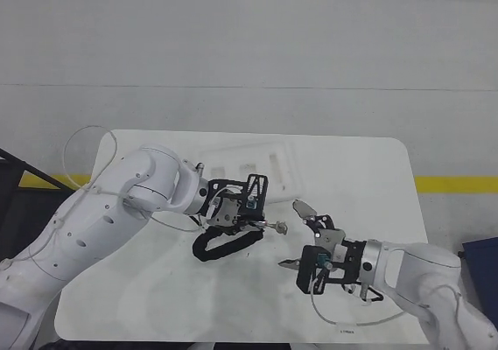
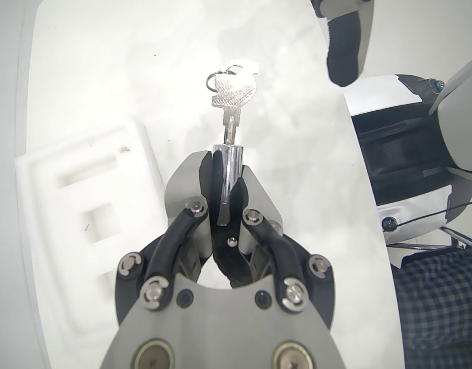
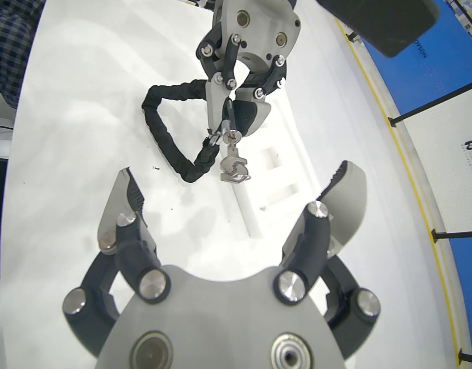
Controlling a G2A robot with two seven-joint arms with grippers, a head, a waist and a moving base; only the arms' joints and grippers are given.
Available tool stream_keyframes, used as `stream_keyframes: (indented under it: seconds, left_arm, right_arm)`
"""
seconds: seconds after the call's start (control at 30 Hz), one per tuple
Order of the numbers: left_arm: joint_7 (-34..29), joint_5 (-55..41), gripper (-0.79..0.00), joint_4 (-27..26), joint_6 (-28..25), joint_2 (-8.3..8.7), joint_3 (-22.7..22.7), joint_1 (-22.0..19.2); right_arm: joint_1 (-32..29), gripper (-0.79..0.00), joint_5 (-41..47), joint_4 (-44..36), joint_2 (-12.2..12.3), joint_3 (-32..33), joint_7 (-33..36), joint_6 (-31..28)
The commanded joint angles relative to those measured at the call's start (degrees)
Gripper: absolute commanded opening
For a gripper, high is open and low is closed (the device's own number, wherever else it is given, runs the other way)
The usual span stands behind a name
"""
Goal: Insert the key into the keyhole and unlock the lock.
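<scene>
The key point(image 2: 233, 92) sits with its blade in the keyhole at the end of the chrome lock cylinder point(image 2: 233, 163), and its bow and ring project free. How deeply it is seated cannot be confirmed. The left gripper point(image 3: 233, 117) is clamped on the cylinder above the table point(image 1: 362, 175), with the black cable point(image 3: 159, 124) trailing from it. The right gripper point(image 3: 236, 178) stands near, jaws spread wide and holding nothing.

Hazards:
- An off-centre grip on the bow could lever the key out or bend the blade.
- Turning torque could spin the smooth cylinder within the left grip.
- Cable drag could tilt the keyhole.
</scene>
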Motion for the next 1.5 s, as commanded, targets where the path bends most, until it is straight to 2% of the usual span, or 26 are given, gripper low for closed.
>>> stream_keyframes:
  seconds: [0.0, 0.07, 0.23, 0.33, 0.47, 0.6, 0.77, 1.03, 1.3, 1.33, 1.37, 1.4, 1.43, 1.47]
  left_arm:
    - [0.2, -0.1, -0.785, 0.0, -0.2, 0.04, 0.5, -0.3]
    - [0.4, -0.4, -0.785, 0.1, -0.4, 0.09, 0.8, -0.5]
    - [0.7, -1.1, -0.785, 0.5, -0.7, 0.21, 1.3, -1.0]
    - [1.0, -1.7, -0.785, 0.7, -0.9, 0.27, 1.6, -1.2]
    - [1.1, -1.9, -0.785, 0.9, -1.1, 0.32, 1.8, -1.4]
    - [1.4, -2.0, -0.785, 1.1, -1.1, 0.35, 1.6, -1.4]
    - [1.7, -1.6, -0.785, 1.0, -1.1, 0.39, 1.4, -1.3]
    - [2.3, 0.0, -0.785, 0.4, -1.3, 0.52, 0.9, -0.9]
    - [3.2, 1.9, -0.785, -0.4, -1.3, 0.77, 0.3, -0.3]
    - [3.4, 2.1, -0.785, -0.5, -1.3, 0.82, 0.2, -0.2]
    - [3.5, 2.3, -0.785, -0.6, -1.3, 0.86, 0.2, -0.1]
    - [3.7, 2.5, -0.785, -0.6, -1.3, 0.91, 0.1, 0.0]
    - [3.8, 2.6, -0.785, -0.7, -1.3, 0.96, 0.0, 0.1]
    - [4.0, 2.7, -0.785, -0.7, -1.3, 1.01, -0.1, 0.2]
  right_arm:
    - [0.1, -0.471, -1.8, 0.1, 0.0, -0.6, -1.3, 0.3]
    - [0.1, -0.502, -3.2, 0.2, 0.1, -1.1, -2.2, 0.8]
    - [-0.2, -0.64, -5.2, 0.3, 0.2, -1.7, -3.8, 1.9]
    - [-0.4, -0.646, -5.6, 0.6, 0.2, -1.8, -4.1, 2.8]
    - [-0.7, -0.72, -3.3, 1.5, 0.1, -1.7, -4.4, 4.0]
    - [-0.3, -0.785, 4.4, 3.3, -0.1, -1.6, -1.8, 3.2]
    - [1.4, -0.785, 18.6, 6.8, -0.5, -2.1, 5.3, 3.8]
    - [5.6, -0.785, 44.1, 11.1, -0.7, -3.5, 20.0, 8.7]
    - [8.6, -0.785, 61.4, 13.8, -0.4, -5.2, 31.8, 13.6]
    - [9.1, -0.714, 62.8, 13.9, -0.4, -5.2, 32.8, 13.9]
    - [9.4, -0.554, 64.2, 14.1, -0.4, -5.2, 33.1, 14.0]
    - [9.6, -0.043, 65.9, 14.4, -0.3, -5.4, 33.2, 13.7]
    - [9.7, 0.0, 67.5, 14.7, -0.3, -5.3, 32.9, 13.3]
    - [9.7, 0.0, 68.1, 15.0, -0.3, -5.0, 32.7, 12.9]
